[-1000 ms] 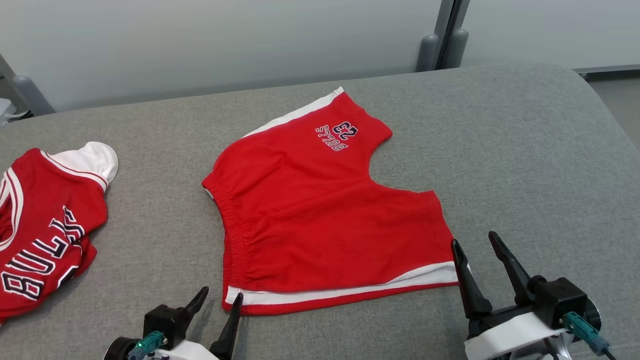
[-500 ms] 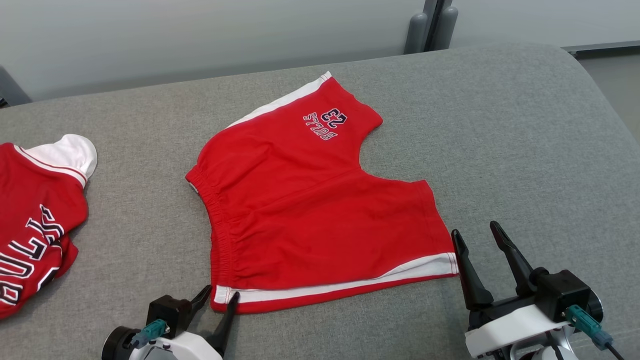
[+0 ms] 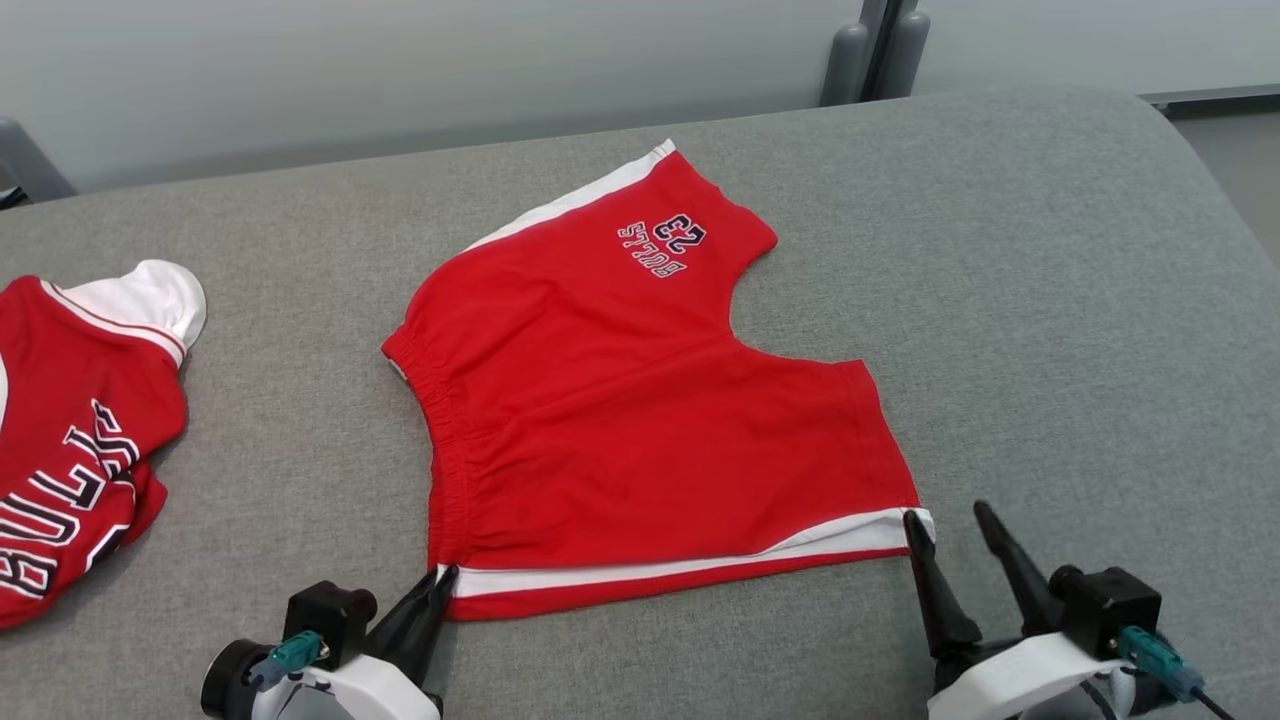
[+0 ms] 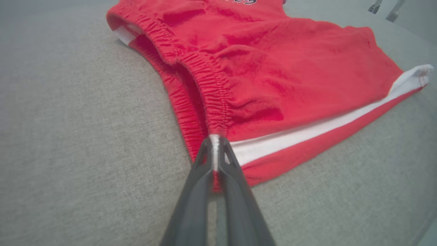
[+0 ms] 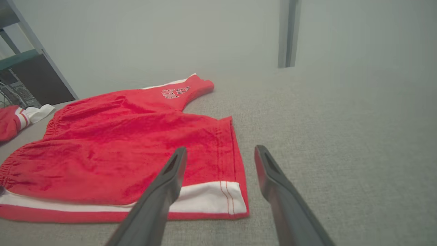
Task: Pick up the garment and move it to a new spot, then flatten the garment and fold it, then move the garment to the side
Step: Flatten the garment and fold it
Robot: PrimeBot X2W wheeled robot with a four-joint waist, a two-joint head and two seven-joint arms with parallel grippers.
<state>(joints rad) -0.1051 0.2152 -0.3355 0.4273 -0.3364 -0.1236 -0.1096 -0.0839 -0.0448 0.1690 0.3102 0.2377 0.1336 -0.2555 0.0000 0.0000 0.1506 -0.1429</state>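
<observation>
The garment [image 3: 640, 420] is a pair of red shorts with white side stripes, spread flat on the grey cushion [image 3: 1050, 300]. My left gripper [image 3: 445, 580] is shut on the near waistband corner of the garment [image 4: 273, 85]; in the left wrist view my left gripper [image 4: 215, 138] pinches the fabric where the white stripe starts. Beside the near leg-hem corner, my right gripper [image 3: 945, 518] stands open. Seen from the right wrist, my right gripper [image 5: 221, 150] straddles that hem corner of the garment [image 5: 136, 150] from the near side, pointing nearly level.
A red jersey [image 3: 70, 450] with a white sleeve and dark lettering lies at the cushion's left, also seen as a red jersey [image 5: 17, 119] far left. A pale wall with a grey post [image 3: 875, 45] stands behind the cushion.
My left gripper went from open to shut on the waistband corner. The right gripper lowered toward the hem corner and stays open. The camera shifted slightly.
</observation>
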